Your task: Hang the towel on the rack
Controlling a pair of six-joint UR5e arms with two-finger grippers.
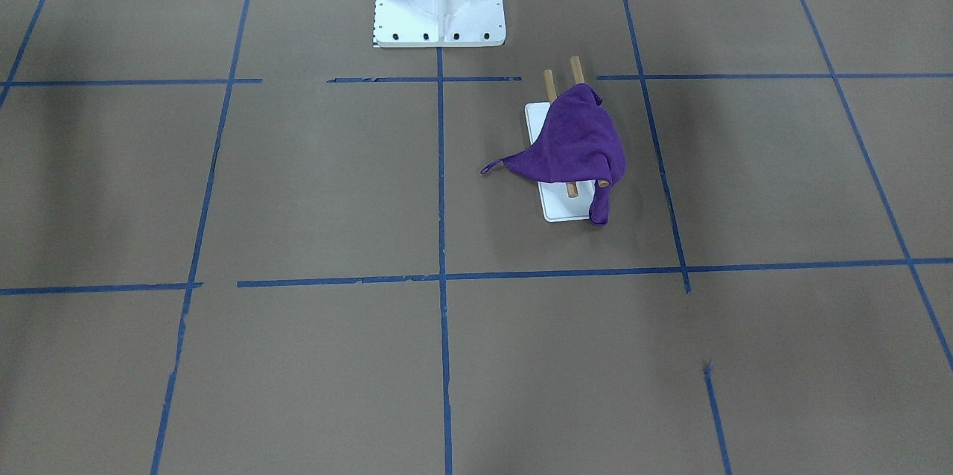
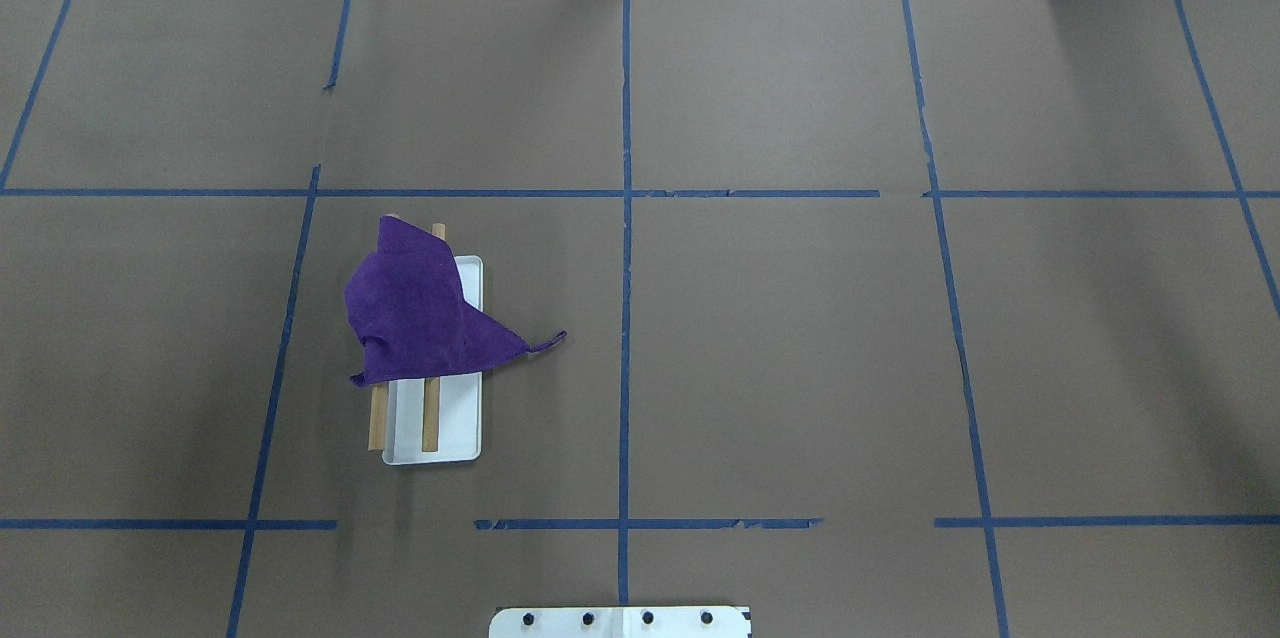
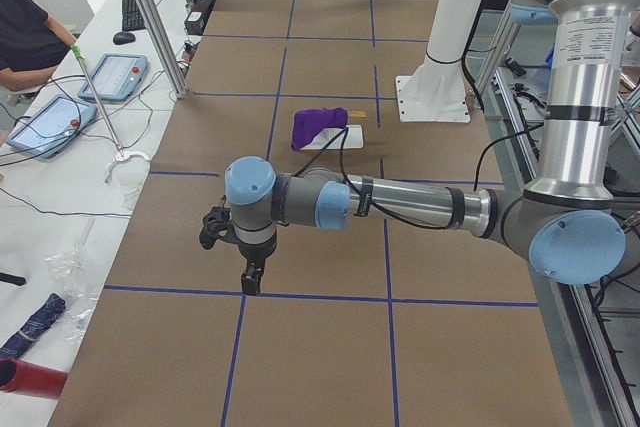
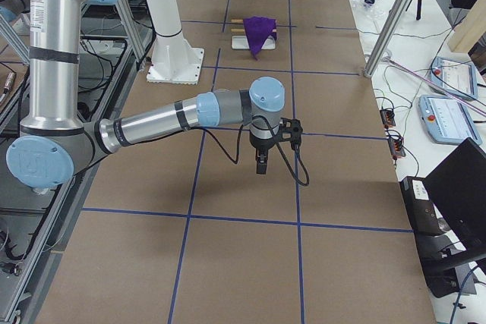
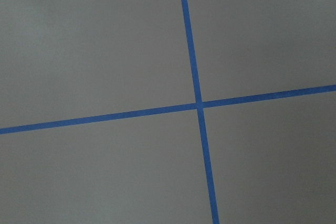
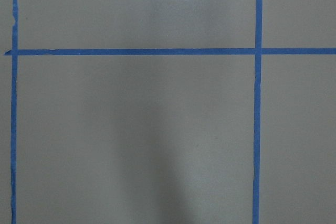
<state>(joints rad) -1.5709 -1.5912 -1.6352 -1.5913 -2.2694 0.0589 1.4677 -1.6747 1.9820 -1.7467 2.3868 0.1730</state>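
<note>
Where the rack [image 1: 562, 208] stands, the purple towel [image 1: 581, 140] drapes both rods [image 1: 550, 85].

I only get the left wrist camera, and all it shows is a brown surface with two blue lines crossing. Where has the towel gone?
Observer: The overhead view shows the purple towel draped over the rack, on the robot's left half of the table.
Visitor: So is one of the arms holding it up there?
Observer: No. In the side views the left gripper and the right gripper each hang over bare table, well away from the rack, with nothing in them that I can see. I cannot tell from there whether they are open or shut.
</note>
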